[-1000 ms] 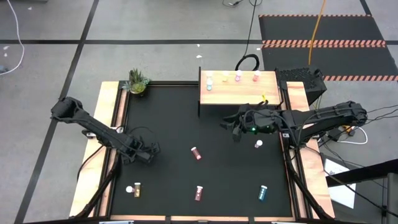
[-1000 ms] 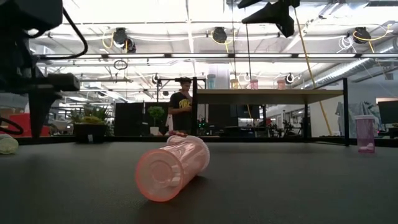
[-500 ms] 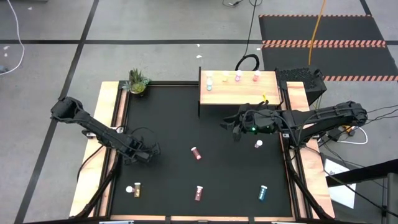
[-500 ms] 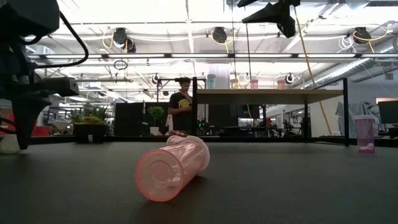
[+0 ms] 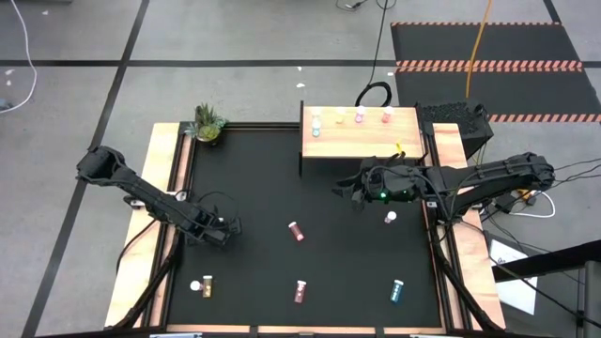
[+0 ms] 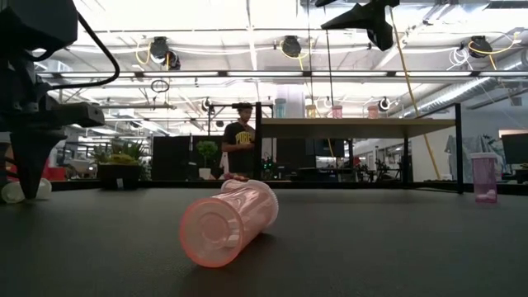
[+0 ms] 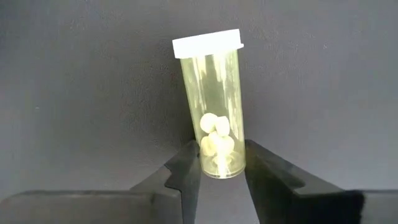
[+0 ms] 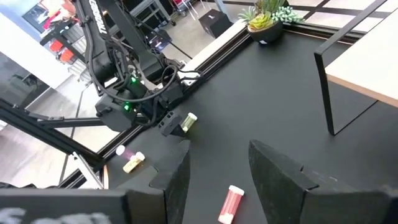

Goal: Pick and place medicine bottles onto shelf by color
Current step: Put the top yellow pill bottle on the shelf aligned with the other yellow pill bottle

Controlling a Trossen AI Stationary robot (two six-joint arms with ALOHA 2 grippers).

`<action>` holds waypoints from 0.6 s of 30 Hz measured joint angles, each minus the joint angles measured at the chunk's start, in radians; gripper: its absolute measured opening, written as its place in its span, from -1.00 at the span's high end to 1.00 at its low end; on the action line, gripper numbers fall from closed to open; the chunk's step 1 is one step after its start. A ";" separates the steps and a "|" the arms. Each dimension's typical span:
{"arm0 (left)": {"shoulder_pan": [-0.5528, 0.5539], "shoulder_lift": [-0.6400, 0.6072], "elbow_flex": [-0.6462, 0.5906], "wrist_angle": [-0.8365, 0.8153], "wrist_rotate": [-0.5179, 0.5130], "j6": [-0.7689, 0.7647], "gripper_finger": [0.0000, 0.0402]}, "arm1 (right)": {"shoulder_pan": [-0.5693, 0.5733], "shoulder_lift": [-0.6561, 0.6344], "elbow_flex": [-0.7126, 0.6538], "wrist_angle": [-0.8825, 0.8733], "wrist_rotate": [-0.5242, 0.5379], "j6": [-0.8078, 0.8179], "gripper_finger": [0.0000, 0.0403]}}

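The left gripper [image 7: 216,169] pinches a pale yellow bottle [image 7: 213,115] by its base, white cap pointing away from its fingers. The right gripper [image 8: 214,167], fingers spread, hovers just before the shelf [image 5: 360,134], where 5 bottles [image 5: 360,115] stand.

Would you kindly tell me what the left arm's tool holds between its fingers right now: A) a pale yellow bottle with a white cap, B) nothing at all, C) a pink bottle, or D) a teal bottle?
A: the left wrist view shows the left tool shut on the base of a pale yellow, white-capped medicine bottle with whitish pills inside.
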 joint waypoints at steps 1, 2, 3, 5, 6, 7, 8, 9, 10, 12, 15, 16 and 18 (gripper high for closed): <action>0.000 0.000 0.000 0.000 -0.001 0.005 0.42 | 0.000 0.000 0.000 0.000 0.000 0.000 0.22; 0.000 0.000 0.000 0.001 -0.002 0.013 0.43 | 0.000 0.000 0.000 0.000 0.000 0.000 0.22; 0.000 0.000 0.000 0.003 -0.006 0.022 0.44 | 0.000 0.000 0.000 0.000 0.000 0.000 0.22; 0.000 0.000 0.003 0.006 -0.018 0.054 0.47 | 0.000 0.000 0.000 0.001 0.000 0.000 0.22; 0.000 0.001 0.006 0.006 -0.027 0.076 0.48 | 0.000 0.000 0.000 0.003 0.000 0.000 0.22; 0.000 0.002 0.008 0.009 -0.044 0.105 0.49 | 0.000 0.000 0.000 0.010 0.000 0.000 0.22; 0.000 0.002 0.009 0.010 -0.082 0.142 0.49 | 0.000 0.000 0.000 0.018 0.000 0.000 0.22; 0.002 0.004 0.010 0.014 -0.127 0.182 0.49 | 0.000 0.000 0.000 0.028 0.000 0.000 0.22; 0.004 0.004 0.012 0.028 -0.154 0.218 0.49 | 0.000 0.000 0.000 0.037 0.000 0.000 0.22; 0.002 0.003 0.014 0.061 -0.180 0.279 0.47 | 0.000 0.000 0.000 0.063 0.000 0.000 0.22; 0.003 0.003 0.014 0.096 -0.206 0.336 0.46 | 0.000 0.000 0.000 0.077 0.001 0.000 0.22; 0.003 0.003 0.014 0.117 -0.212 0.355 0.46 | 0.000 0.000 0.000 0.076 0.001 0.000 0.22; 0.001 0.003 0.014 0.166 -0.220 0.418 0.47 | 0.000 0.000 0.000 0.076 0.000 0.001 0.22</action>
